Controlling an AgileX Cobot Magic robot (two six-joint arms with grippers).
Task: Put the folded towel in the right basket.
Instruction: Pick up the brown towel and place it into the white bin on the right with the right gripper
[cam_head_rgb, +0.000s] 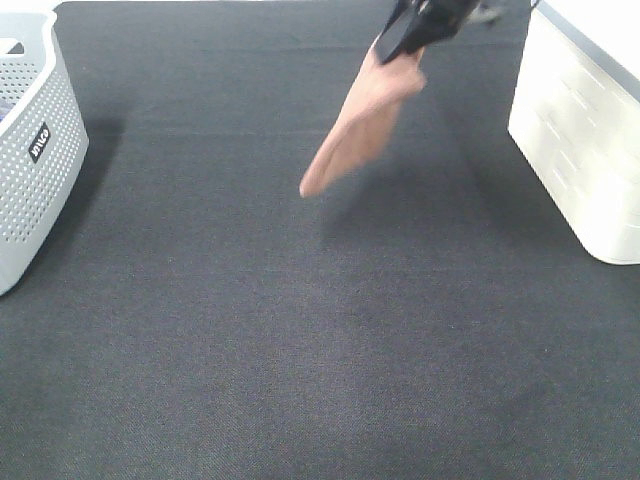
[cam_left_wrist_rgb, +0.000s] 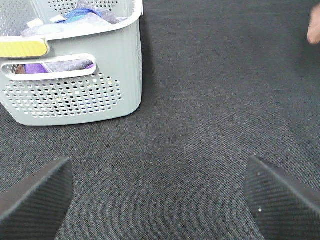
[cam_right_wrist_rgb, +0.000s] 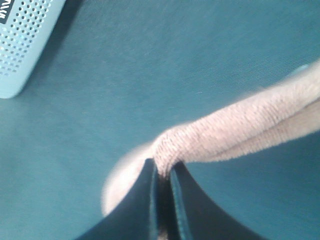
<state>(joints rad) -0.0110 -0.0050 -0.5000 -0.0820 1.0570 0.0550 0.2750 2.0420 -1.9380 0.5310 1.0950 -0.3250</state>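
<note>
Overhead: right gripper (cam_head_rgb: 402, 42) pinches the folded towel (cam_head_rgb: 358, 125), which hangs mid-air, well short of the right basket (cam_head_rgb: 585, 150). Carry step, I judge; next move needs travel over its rim before release. Black label (cam_head_rgb: 38, 142) on grey basket (cam_head_rgb: 40, 190) not surely legible. Left wrist: left gripper (cam_left_wrist_rgb: 160, 197) spread wide, empty. Right wrist: jaws clamped on towel's fold.

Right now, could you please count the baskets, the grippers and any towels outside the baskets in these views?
Baskets: 2, the grey basket and the right basket
Towels: 1, the folded towel, clamped in the right gripper
Grippers: 2, the right gripper and the open left gripper
Total: 5
</note>
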